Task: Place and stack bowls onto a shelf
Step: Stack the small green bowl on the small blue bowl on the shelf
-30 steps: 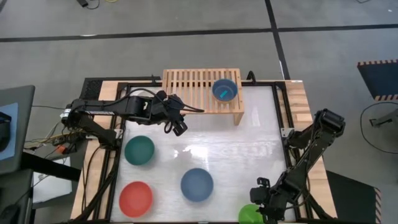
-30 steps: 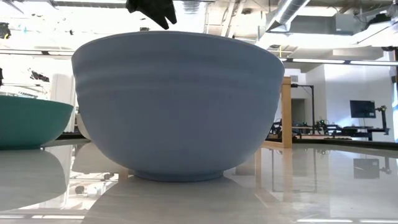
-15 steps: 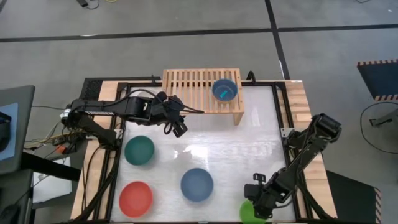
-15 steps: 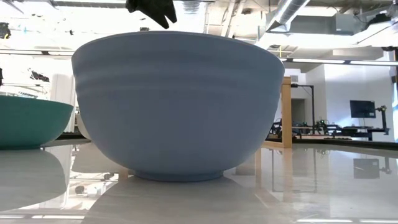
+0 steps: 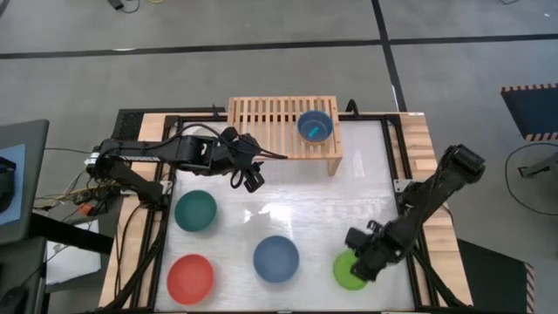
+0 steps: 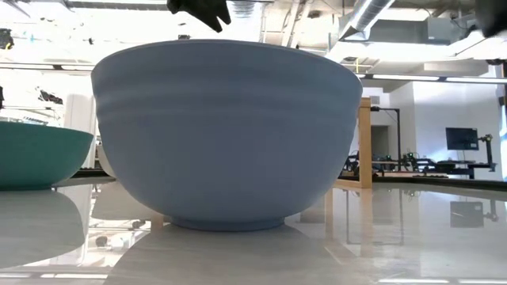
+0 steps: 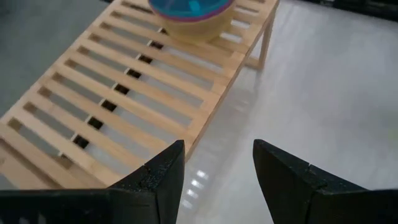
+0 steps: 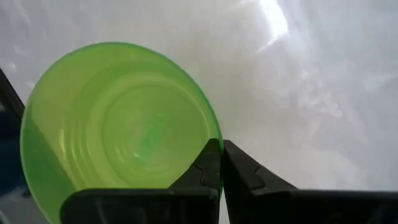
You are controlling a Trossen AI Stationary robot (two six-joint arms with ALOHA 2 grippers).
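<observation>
While one stack of bowls (image 5: 315,127) is set on the shelf (image 5: 270,122), teal (image 5: 195,211), red (image 5: 190,276) and dark blue (image 5: 276,258) bowls are left on the counter (image 5: 366,192). The green bowl (image 5: 347,271) is clamped at its rim by the right pincer (image 5: 359,268); the left pincer (image 5: 253,180) is held apart beside the shelf

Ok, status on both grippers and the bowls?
Right gripper shut on round green bowl rim. Left gripper open beside slatted wooden shelf. Path clear.

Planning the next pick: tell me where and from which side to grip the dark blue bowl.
Grip the dark blue bowl at its rim, coming straight down with one finger inside and one outside. It sits upright and open, with smooth, rounded walls too wide to span. The left pincer, open near the shelf, is free.
</observation>
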